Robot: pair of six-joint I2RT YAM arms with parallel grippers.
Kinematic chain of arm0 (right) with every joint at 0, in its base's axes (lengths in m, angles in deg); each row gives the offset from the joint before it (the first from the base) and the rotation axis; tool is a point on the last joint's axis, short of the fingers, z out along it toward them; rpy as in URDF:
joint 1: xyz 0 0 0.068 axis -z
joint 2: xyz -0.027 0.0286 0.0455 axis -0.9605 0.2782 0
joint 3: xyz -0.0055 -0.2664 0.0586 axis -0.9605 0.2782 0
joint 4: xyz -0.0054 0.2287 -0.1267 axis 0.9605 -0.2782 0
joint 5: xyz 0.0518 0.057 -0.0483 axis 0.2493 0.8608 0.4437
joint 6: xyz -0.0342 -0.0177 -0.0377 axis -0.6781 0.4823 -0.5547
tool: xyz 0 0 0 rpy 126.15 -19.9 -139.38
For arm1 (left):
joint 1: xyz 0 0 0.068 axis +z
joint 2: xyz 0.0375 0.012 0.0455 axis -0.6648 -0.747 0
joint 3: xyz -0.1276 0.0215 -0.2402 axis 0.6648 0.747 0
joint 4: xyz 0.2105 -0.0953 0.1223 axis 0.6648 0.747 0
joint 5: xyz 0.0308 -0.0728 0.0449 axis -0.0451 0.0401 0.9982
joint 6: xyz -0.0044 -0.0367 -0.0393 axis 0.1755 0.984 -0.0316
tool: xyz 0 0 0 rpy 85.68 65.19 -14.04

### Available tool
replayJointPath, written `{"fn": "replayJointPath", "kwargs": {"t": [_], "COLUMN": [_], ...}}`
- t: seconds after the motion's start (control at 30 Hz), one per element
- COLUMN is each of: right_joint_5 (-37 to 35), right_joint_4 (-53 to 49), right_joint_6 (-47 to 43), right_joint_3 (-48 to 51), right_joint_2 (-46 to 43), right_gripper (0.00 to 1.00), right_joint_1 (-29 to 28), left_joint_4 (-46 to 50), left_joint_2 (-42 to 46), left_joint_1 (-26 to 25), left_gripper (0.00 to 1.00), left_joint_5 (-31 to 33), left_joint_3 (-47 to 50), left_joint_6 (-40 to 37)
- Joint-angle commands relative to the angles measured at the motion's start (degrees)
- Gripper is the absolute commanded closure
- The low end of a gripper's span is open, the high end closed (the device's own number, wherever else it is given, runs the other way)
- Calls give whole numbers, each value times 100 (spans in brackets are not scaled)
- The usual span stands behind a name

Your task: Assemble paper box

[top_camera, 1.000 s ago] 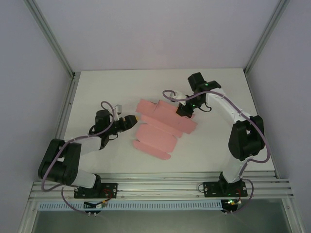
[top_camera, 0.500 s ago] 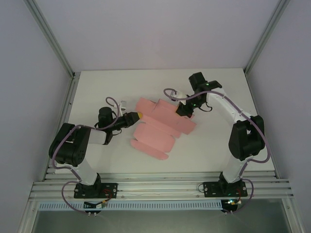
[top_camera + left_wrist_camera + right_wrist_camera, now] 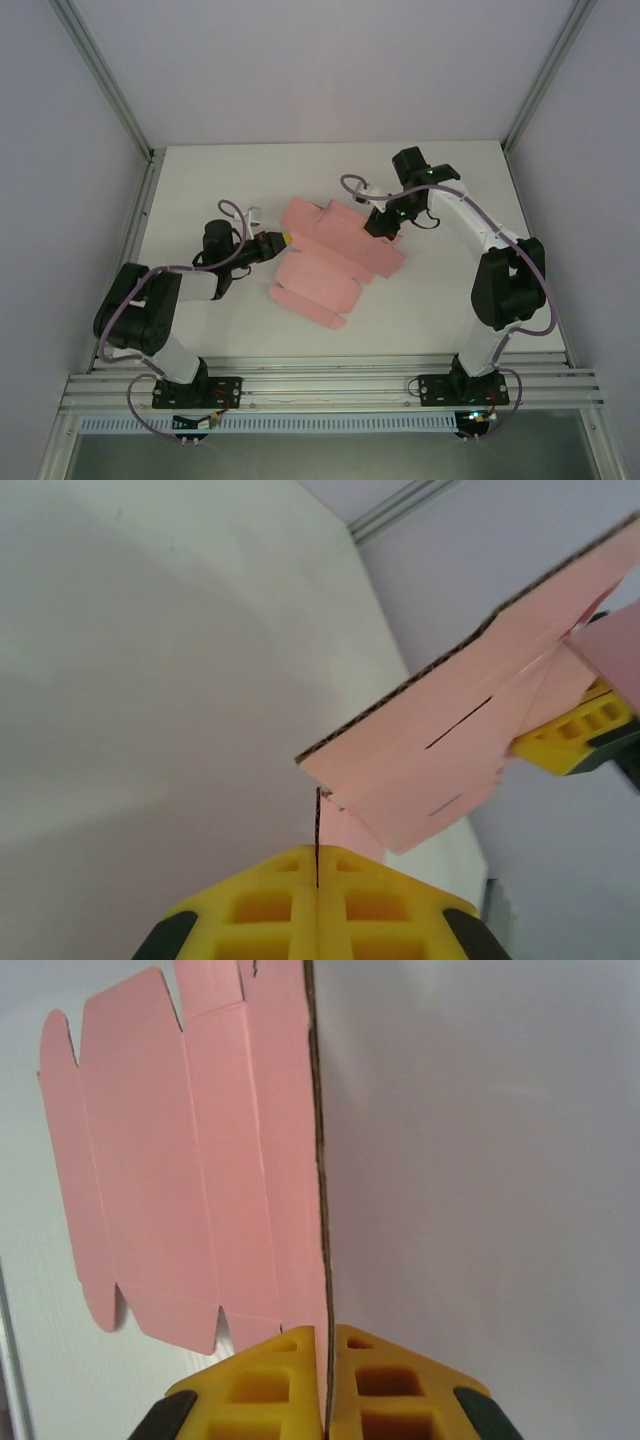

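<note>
The paper box (image 3: 330, 262) is a flat salmon-pink die-cut sheet with flaps, held partly lifted off the white table mid-scene. My left gripper (image 3: 284, 238) is shut on the sheet's left edge; in the left wrist view its yellow pads (image 3: 318, 880) pinch the thin edge, with the sheet (image 3: 470, 730) spreading up to the right. My right gripper (image 3: 374, 226) is shut on the sheet's far right edge. Seen from the right wrist, those jaws (image 3: 326, 1365) clamp the sheet edge-on, its panels (image 3: 180, 1160) spreading left.
The white table (image 3: 450, 300) is boxed in by pale walls and aluminium posts (image 3: 140, 135) at the back corners. A metal rail (image 3: 330, 385) carries both arm bases along the near edge. Purple cables loop beside each wrist.
My left arm swung in toward the sheet's left edge and its jaws closed on it. The right gripper kept its hold and barely moved.
</note>
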Motion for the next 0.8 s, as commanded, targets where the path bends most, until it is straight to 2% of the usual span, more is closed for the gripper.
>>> {"fn": "replayJointPath", "kwargs": {"t": [0.0, 0.07, 0.27, 0.43, 0.57, 0.63, 0.77], "right_joint_5": [617, 845, 1503, 1747, 1798, 1487, 676], "right_joint_4": [-142, -211, -224, -281, -421, -354, -73], "right_joint_6": [620, 727, 948, 854, 825, 785, 1031], "right_joint_3": [-433, -463, -494, -454, -560, -473, -332], "right_joint_2": [202, 338, 598, 483, 476, 403, 237], "right_gripper": [100, 100, 100, 100, 100, 100, 100], "right_joint_1": [157, 297, 759, 743, 726, 574, 223], "left_joint_4": [1578, 1977, 1879, 1803, 1801, 2105, 3134], "left_joint_2": [628, 930, 1550, 1588, 1560, 1576, 1471], "left_joint_1": [-518, -743, -765, -816, -1019, -1297, -2367], "left_gripper": [100, 100, 100, 100, 100, 100, 100], "left_joint_5": [792, 1040, 1310, 1177, 1391, 1760, 3567], "left_joint_3": [-104, -98, 241, 253, 192, 15, -556], "left_joint_6": [-1262, -1559, -1472, -1486, -1607, -1919, -3207]}}
